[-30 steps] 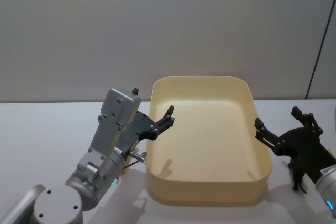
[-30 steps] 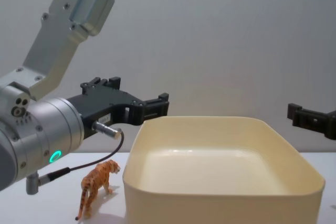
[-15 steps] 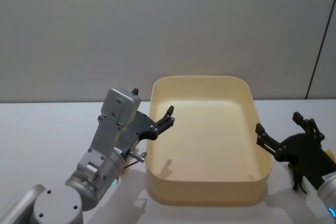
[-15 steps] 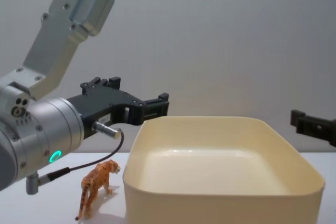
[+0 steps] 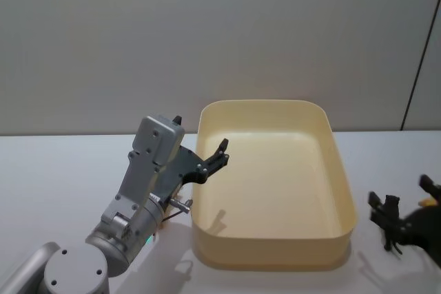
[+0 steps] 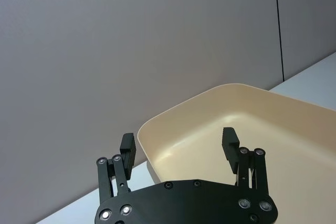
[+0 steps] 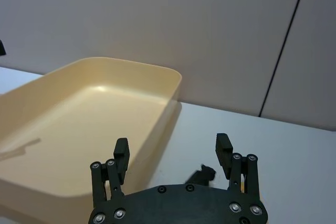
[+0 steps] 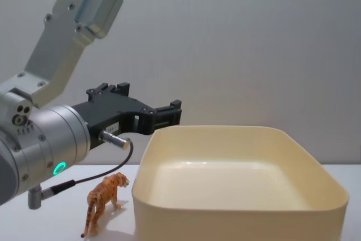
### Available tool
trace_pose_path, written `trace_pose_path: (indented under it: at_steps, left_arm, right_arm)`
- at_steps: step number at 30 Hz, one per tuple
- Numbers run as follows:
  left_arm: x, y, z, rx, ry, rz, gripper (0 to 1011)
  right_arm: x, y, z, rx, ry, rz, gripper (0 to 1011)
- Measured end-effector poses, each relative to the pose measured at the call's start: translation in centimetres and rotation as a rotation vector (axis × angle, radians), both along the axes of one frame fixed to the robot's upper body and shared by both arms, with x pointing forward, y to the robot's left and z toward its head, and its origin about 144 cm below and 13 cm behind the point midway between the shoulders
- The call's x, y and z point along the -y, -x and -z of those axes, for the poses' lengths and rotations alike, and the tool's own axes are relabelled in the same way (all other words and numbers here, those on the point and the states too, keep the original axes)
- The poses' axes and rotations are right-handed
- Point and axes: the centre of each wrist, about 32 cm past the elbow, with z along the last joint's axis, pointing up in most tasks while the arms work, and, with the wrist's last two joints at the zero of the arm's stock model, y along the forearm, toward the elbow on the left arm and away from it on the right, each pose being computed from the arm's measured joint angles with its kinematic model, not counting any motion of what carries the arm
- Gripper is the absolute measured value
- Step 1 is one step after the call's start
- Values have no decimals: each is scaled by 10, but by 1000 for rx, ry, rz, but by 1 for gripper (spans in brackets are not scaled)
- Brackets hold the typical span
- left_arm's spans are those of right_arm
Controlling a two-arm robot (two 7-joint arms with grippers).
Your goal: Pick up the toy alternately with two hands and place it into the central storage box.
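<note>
An orange striped tiger toy [image 8: 105,198] stands on the table just left of the central storage box [image 8: 242,218], a cream-yellow tub [image 5: 269,254] with nothing inside. My left gripper [image 5: 218,155] hovers open over the box's left rim, above the tiger; the left wrist view shows the left gripper [image 6: 178,140] with nothing between its fingers. My right gripper [image 5: 401,195] is low beside the box's right wall and stands open. In the right wrist view the right gripper [image 7: 172,147] hangs directly over a small dark animal toy [image 7: 202,174] on the table.
The white table [image 5: 69,170] has free room to the left of the box. A plain grey wall stands behind. A small yellow-orange object [image 5: 428,202] lies at the right edge, close to the right gripper.
My right gripper has dropped and pulled back toward the table's near right, leaving the chest view. The left arm, the tiger and the box have not moved.
</note>
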Motion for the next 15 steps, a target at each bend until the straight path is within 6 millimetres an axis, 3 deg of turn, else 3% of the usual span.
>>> trace_pose_path:
  at_steps: [15]
  left_arm:
    - [0, 0, 0, 0, 0, 0, 1002]
  right_arm:
    - [37, 41, 16, -52, 29, 121, 1001]
